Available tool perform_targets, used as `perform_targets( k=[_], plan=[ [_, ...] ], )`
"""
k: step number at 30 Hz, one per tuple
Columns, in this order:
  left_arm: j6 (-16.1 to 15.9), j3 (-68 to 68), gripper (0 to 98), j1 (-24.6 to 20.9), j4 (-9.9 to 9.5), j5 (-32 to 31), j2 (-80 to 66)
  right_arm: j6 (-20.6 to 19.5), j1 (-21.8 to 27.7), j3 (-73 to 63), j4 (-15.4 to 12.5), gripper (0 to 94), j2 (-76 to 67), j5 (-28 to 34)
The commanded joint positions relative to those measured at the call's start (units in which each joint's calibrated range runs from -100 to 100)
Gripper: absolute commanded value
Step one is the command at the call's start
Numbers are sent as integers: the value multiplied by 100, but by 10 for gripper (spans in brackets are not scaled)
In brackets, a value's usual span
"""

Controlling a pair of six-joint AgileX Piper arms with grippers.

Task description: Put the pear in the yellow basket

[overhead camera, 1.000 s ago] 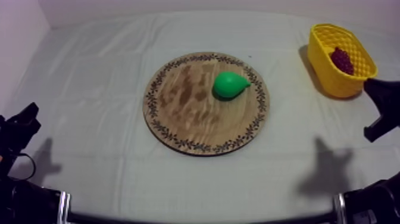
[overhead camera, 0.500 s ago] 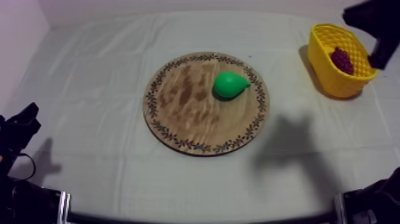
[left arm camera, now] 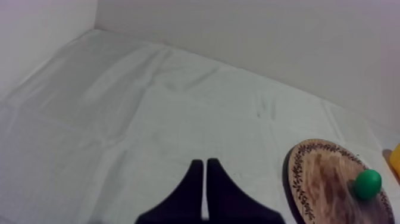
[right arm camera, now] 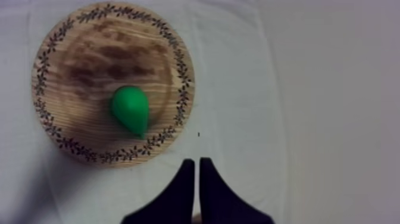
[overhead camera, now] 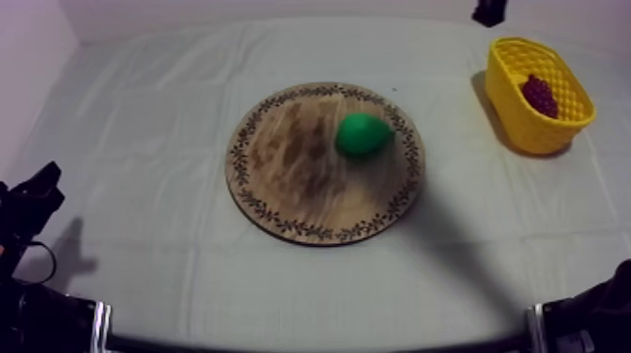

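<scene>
- Green pear (overhead camera: 361,134) lies on wooden board (overhead camera: 282,188), right of centre.
- Far right: yellow basket (overhead camera: 526,131) holding grapes (overhead camera: 539,94).
- Clenched on nothing: left jaws, right jaws, both above bare bench (overhead camera: 141,113).

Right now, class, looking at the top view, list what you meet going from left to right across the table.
In order: left pincer → wooden board, with the pear on its right half → yellow basket, with the bunch of grapes inside.
</scene>
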Motion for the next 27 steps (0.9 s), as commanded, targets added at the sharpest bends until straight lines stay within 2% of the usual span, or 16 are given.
perform_targets(
  k=[1,9,16,21,27],
  plan=[
    [-1,0,1,1,-2,-1,0,72,-60,-546,35,7,685,302],
    [-1,0,1,1,-2,-1,0,179,-277,-1103,168,7,1674,1076],
    [-1,0,1,1,-2,-1,0,109,-329,-1166,351,7,2319,1252],
    [-1,0,1,1,-2,-1,0,99,-329,-959,358,13,2586,1274],
    [-1,0,1,1,-2,-1,0,108,-293,-842,219,122,2722,1278]
  ],
)
